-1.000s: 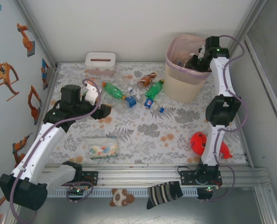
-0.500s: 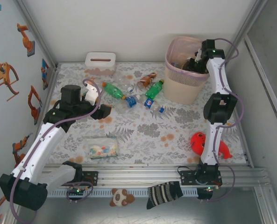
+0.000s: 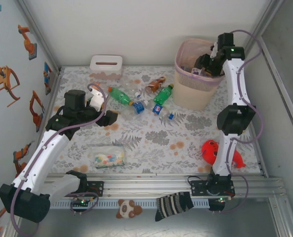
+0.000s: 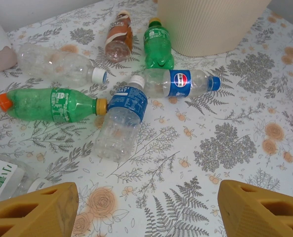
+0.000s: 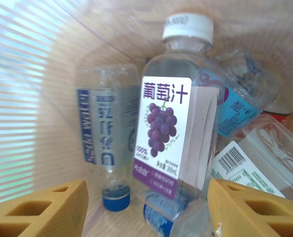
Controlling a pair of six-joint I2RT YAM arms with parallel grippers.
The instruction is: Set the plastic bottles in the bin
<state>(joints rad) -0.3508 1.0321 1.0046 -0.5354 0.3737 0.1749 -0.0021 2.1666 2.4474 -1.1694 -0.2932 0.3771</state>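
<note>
Moved: your right arm's wrist has lifted and swung back a little to the right above the bin [image 3: 195, 91] since half a second ago; your left arm sits where it was.
Right gripper [image 5: 146, 200]: fingers spread wide with nothing between them, pointing down into the bin's mouth.
Inside the bin: a grape-label bottle [image 5: 171, 128] with a white cap leans just under your right gripper. Touching it on the left is a clear bottle with blue print [image 5: 106, 143], cap down. More clear bottles and wrappers are crowded to the right; you cannot tell how many.
Left gripper [image 4: 146, 210]: also wide open and empty, well above the table [image 4: 235, 148], near the bottles but apart from them.
On the table: at least seven bottles lie on their sides in a loose cluster. They include a large green bottle [image 4: 52, 103], a blue-label bottle [image 4: 124, 116] touching its cap, a Pepsi bottle [image 4: 178, 83], a small green bottle [image 4: 157, 44], a brown bottle [image 4: 119, 39] and a clear bottle [image 4: 62, 64].
Cluster to bin: the small green bottle lies just beside the bin wall.
</note>
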